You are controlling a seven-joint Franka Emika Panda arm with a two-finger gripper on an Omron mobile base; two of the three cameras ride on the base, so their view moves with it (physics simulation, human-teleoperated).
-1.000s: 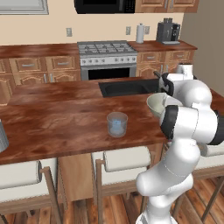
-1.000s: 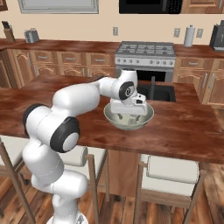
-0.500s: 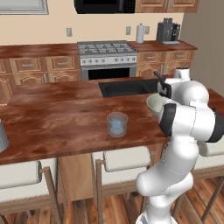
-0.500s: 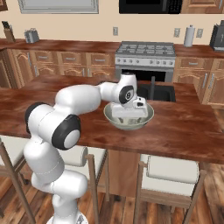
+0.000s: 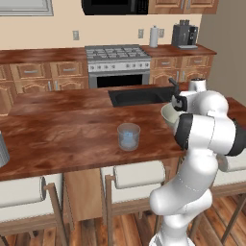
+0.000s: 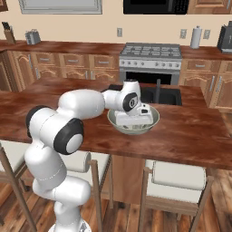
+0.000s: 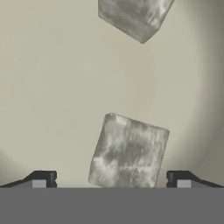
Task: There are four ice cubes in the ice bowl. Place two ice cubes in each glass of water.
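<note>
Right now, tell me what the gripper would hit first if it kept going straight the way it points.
Most likely the ice cube lying between the open gripper's fingertips, on the ice bowl's floor. Depth is unclear, but nothing else lies in that line.

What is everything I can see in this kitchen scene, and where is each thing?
ice cubes: two showing, pale grey-white, lying in the bowl; one sits between the gripper's fingertips, the other farther off.
ice bowl: one, pale greenish grey, on the island counter near the sink.
short glass: one, clear blue-tinted, on the counter, apart from the bowl.
ribbed glass: one, grey, at the counter's far left edge, partly cut off.
counter: one, reddish-brown wood.
sink: one, dark, set in the counter.
stove: one, steel, at the back wall.
stools: several, cream seats, below the counter.
gripper: one, dark tips, open, down in the bowl.
</note>
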